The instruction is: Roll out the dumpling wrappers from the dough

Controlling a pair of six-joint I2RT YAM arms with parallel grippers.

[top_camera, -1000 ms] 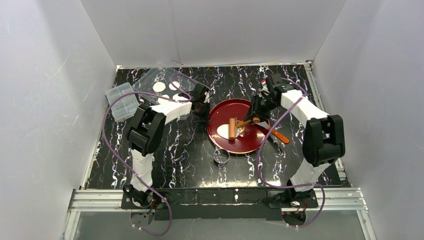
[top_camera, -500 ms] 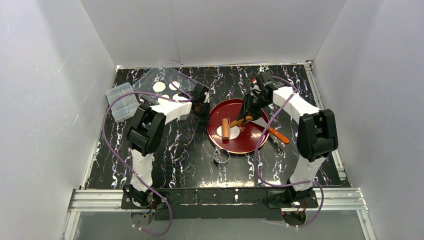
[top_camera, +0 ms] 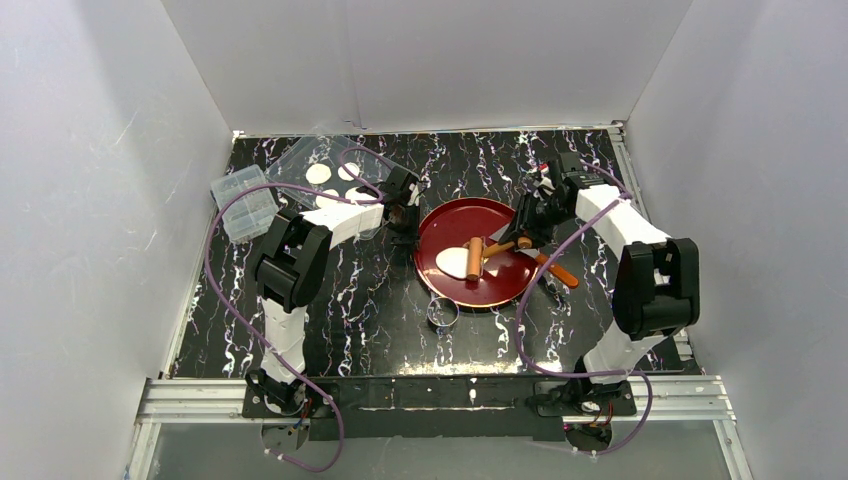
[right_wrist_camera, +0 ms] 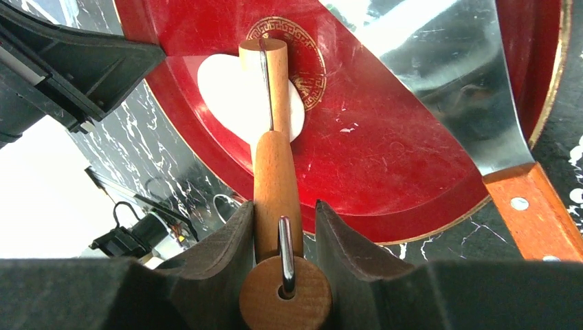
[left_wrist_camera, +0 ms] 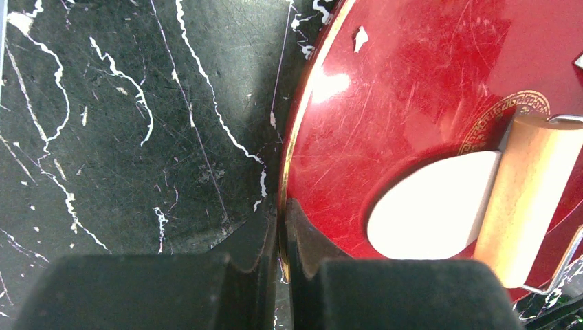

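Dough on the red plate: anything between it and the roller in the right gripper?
Nothing visible. The roller in the right gripper lies across the dough; the knife blade rests on the plate, apart from it.

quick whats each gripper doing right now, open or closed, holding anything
Left gripper: closed, fingers pinching the rim of the red plate.
Right gripper: closed on the handle of the wooden roller.

No readable text, label, brand or number on anything in view; sole sign: round gold emblem [right_wrist_camera: 309, 62] with key-pattern border, at centre of red plate [right_wrist_camera: 392, 165], partly under roller [right_wrist_camera: 277, 82]; motif inside too small to make out
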